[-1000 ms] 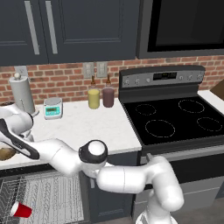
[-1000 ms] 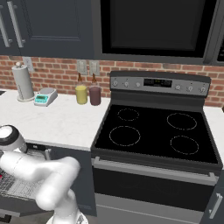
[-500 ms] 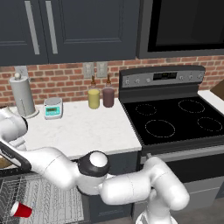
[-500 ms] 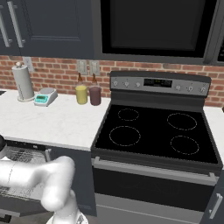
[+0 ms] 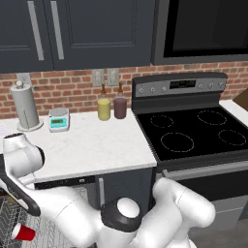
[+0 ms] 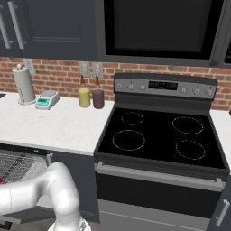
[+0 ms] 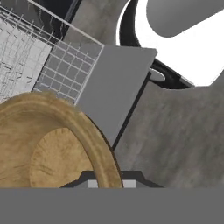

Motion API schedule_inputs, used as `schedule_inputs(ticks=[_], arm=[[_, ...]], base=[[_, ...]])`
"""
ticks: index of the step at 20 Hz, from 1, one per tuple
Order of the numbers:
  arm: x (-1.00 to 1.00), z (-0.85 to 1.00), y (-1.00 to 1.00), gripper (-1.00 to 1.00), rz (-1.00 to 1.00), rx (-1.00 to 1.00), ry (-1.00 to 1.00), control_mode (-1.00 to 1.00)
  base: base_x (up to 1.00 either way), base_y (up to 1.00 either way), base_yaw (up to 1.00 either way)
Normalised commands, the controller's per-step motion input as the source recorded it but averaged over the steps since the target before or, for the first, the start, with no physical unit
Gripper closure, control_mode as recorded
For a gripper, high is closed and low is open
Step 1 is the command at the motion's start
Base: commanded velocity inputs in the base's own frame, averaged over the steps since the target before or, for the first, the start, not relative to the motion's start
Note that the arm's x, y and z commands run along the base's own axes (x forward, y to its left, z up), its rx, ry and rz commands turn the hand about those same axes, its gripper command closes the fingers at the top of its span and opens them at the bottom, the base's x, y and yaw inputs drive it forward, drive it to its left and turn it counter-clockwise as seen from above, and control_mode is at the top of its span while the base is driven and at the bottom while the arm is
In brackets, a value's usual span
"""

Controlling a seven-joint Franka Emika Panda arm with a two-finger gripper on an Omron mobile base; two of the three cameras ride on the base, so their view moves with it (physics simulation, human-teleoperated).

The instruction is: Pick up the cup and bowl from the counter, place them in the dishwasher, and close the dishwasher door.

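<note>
One item of the two, the cup (image 5: 22,232), already lies on its side on the white wire rack (image 5: 12,218) of the dishwasher (image 6: 20,164), at the lower left of the left base view. The bowl (image 7: 48,144) is in the gripper (image 7: 107,183): in the hand view its wooden rim passes right between the two dark finger tips, which pinch it nearly together. Beyond the bowl the hand view shows the rack's grid and the flat grey dishwasher door (image 7: 116,87), lying open.

The arm reaches low and far left, under the edge of the counter (image 5: 97,145).

Risks, as judged from this pose:
- The grip is on the thin rim alone, so the bowl hangs off one side; a quick swing or a knock on the rack wires could twist it loose.
- Released too high or tilted, the bowl could roll off the rack onto the door.
- Set down too near the cup, it could push the cup out of place.
- A bowl left proud of the rack would block the door from closing.
</note>
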Motion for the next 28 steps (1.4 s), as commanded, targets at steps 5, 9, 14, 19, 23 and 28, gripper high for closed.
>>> schedule_inputs(ticks=[5,9,14,19,23,28], arm=[[-0.61,-0.41,-0.62,1.0,-0.21,-0.14,-0.11,-1.0],[-0.02,-0.27,-0.26,1.0,0.0,-0.27,0.0,-1.0],[0.15,-0.04,-0.1,1.0,0.07,-0.2,0.05,-1.0],[0.37,0.0,0.0,1.0,0.33,-0.2,0.1,-1.0],[0.25,-0.04,0.01,1.0,0.44,-0.27,0.11,-1.0],[0.0,-0.16,0.03,1.0,0.57,-0.29,0.06,-1.0]], base=[[0.0,0.0,0.0],[0.0,0.0,0.0],[0.0,0.0,0.0],[0.0,0.0,0.0],[0.0,0.0,0.0],[0.0,0.0,0.0]])
